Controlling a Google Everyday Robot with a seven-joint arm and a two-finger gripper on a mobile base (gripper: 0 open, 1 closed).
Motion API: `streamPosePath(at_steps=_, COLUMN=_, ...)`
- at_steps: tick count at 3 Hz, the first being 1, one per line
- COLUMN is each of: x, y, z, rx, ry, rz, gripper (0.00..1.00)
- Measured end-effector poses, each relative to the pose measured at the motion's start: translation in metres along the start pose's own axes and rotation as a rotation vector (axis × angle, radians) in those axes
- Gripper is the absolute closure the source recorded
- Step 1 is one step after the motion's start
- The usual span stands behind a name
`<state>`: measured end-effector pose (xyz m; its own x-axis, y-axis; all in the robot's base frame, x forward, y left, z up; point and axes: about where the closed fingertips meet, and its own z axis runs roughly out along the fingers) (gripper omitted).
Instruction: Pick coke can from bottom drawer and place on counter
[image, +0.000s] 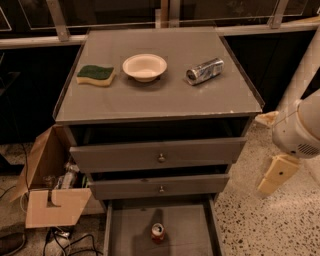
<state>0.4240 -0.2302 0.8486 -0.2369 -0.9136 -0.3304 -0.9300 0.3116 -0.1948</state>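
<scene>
The gripper (276, 172) hangs off the cabinet's right side over the speckled floor, touching nothing - it is open. Down and well to its left, the coke can (158, 233) stands upright on the floor of the pulled-out bottom drawer (125, 235). Up and to its left lies the counter (165, 100), carrying 3 things - a silver can (205, 71) nearest the gripper, then a bowl (144, 66), then a sponge (96, 75) farthest away.
</scene>
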Motion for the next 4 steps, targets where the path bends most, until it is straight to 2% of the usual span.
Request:
streamPosePath(at_steps=1, x=0.012, y=0.014, z=0.043, rx=-0.084, ry=-0.026, rz=0.047, gripper=0.0)
streamPosePath(at_steps=2, x=0.012, y=0.014, z=0.043, rx=-0.084, ry=-0.026, rz=0.047, gripper=0.0)
streamPosePath(at_steps=3, x=0.019, y=0.024, z=0.059, rx=-0.123, ry=-0.039, rz=0.058, gripper=0.0)
streamPosePath(at_steps=4, x=0.035, y=0.04, z=0.097, rx=-0.167, ry=-0.069, rz=0.086, gripper=0.0)
